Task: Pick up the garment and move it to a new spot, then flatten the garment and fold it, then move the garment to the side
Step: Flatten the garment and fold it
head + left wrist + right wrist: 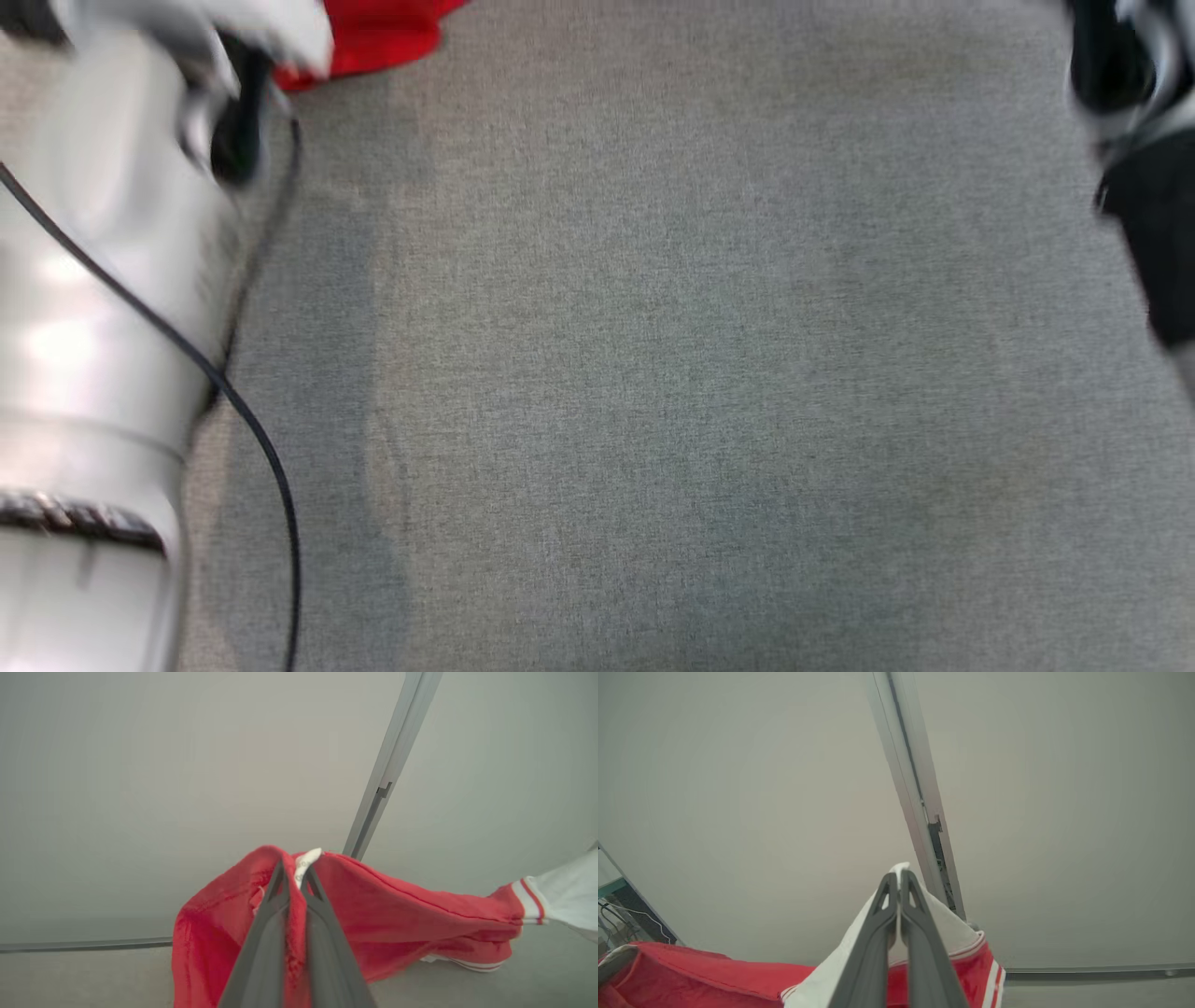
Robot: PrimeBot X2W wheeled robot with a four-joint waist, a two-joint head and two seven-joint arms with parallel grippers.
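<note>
The garment (397, 914) is red and white with red-striped white trim and a white label, and it hangs lifted off the grey surface. In the left wrist view my left gripper (295, 872) is shut on the garment's red edge beside the label. My right gripper (899, 879) is shut on a white part of the garment (952, 933), with red cloth sagging away to the lower left. In the blurred head view a corner of the garment (373, 37) shows at the top left, just past my pale left forearm (93, 280).
A grey cloth-covered table (700, 373) spreads across the head view. A black cable (233, 401) runs along my left arm. Dark parts of my right arm (1148, 140) sit at the top right. Pale wall panels joined by a metal post (387, 774) stand behind the garment.
</note>
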